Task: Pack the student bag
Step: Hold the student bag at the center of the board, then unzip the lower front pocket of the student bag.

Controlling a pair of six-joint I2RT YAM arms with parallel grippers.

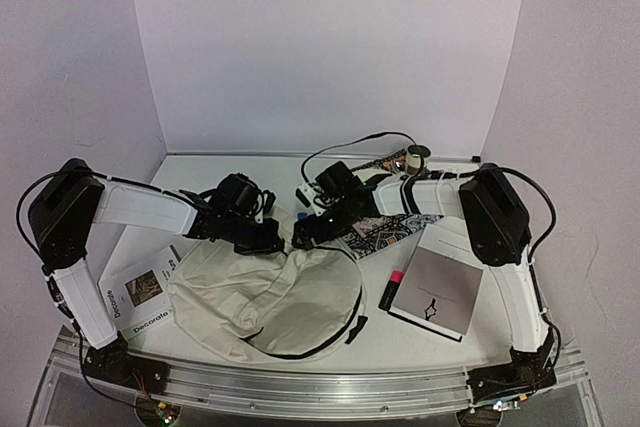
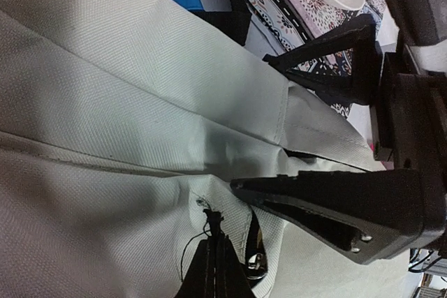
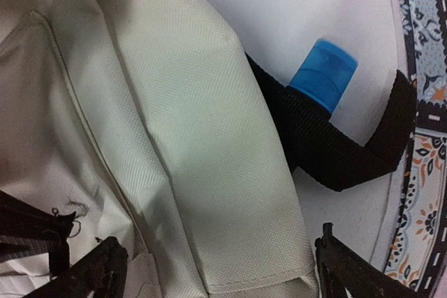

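Note:
The student bag (image 1: 265, 297), cream fabric with black zipper trim, lies flat at the table's near middle. My left gripper (image 1: 266, 238) is at the bag's far edge. In the left wrist view it (image 2: 211, 252) is shut, pinching a seam of the bag's cloth (image 2: 105, 123) where a loose thread shows. My right gripper (image 1: 304, 233) faces it from the right. It (image 3: 223, 270) stands open, with its fingers (image 3: 94, 270) either side of a fold of the bag (image 3: 209, 158) and not gripping it. The bag's black strap (image 3: 328, 151) loops beside it.
A blue-capped item (image 3: 323, 73) lies under the strap. A patterned pouch (image 1: 388, 231) sits right of the grippers. A pink-and-black marker (image 1: 390, 288) and a grey notebook (image 1: 440, 292) lie further right. A "Decorate" booklet (image 1: 140, 299) is at the left and a tape roll (image 1: 416, 158) at the back.

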